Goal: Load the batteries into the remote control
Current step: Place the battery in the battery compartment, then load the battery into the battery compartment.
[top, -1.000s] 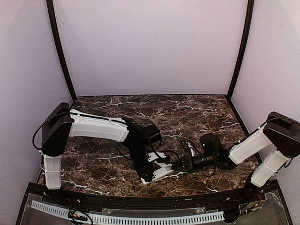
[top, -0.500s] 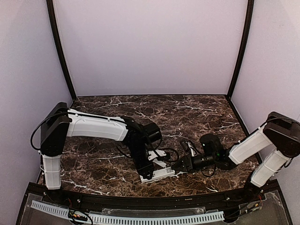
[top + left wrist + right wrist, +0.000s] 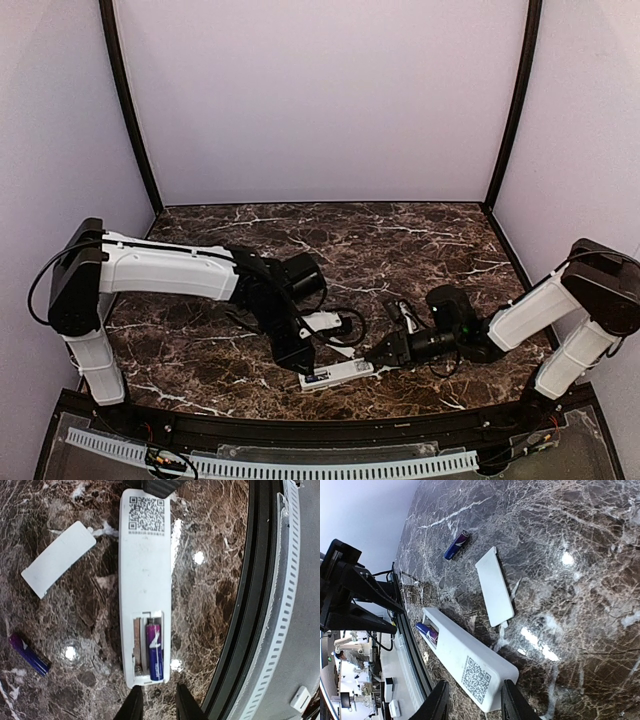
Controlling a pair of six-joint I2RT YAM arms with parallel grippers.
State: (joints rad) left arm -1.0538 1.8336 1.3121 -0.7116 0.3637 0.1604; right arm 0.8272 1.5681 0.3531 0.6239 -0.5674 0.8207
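Note:
The white remote control [image 3: 145, 575] lies back up near the table's front edge, with its battery recess open. It also shows in the top view [image 3: 337, 373] and the right wrist view [image 3: 470, 662]. One blue-purple battery [image 3: 154, 650] sits in the recess, and the slot beside it is empty. The other battery [image 3: 28, 654] lies loose on the marble, also seen in the right wrist view [image 3: 456, 545]. My left gripper [image 3: 159, 707] is open and empty just off the recess end. My right gripper [image 3: 475, 705] is open, its fingers straddling the QR-code end.
The small white cover plate [image 3: 58, 558] lies on the marble beside the remote, also in the right wrist view [image 3: 495, 586]. The black front rail [image 3: 250, 605] and a grey slotted strip [image 3: 282, 630] run close along the remote's near side.
My left arm has lifted a little. The remote has settled flatter and slightly nearer the front edge. The right arm has barely moved.

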